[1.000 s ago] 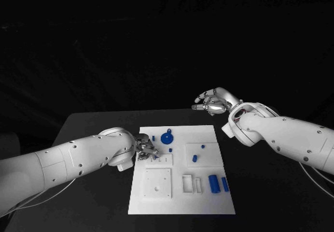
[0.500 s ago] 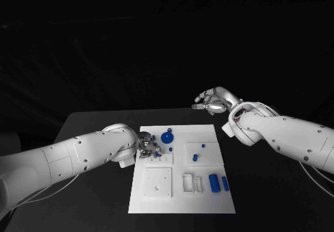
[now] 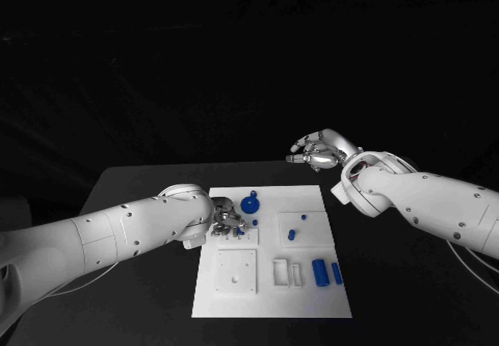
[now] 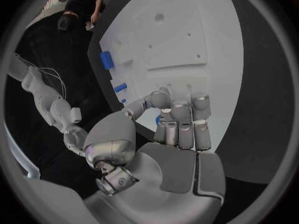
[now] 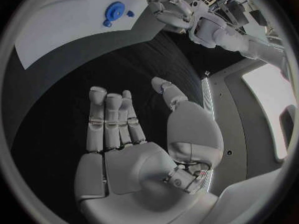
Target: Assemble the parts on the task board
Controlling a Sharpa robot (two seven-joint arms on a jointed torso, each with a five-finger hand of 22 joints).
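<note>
The white task board lies in the middle of the black table. My left hand hovers low over the board's left side, fingers curled in. A small blue part shows between its thumb and fingers. Just beyond that hand on the board is a blue round disc. Two small blue pegs stand further right, and two blue cylinders lie near the board's right edge. My right hand hangs raised past the table's far edge, fingers spread and holding nothing.
A raised white square plate and two narrow white slots sit on the board's near half. Black table surface borders the board on both sides. From the right wrist, the board and blue disc are far off.
My left hand has slid a little to the right, further over the board's left side. The right hand has not moved.
</note>
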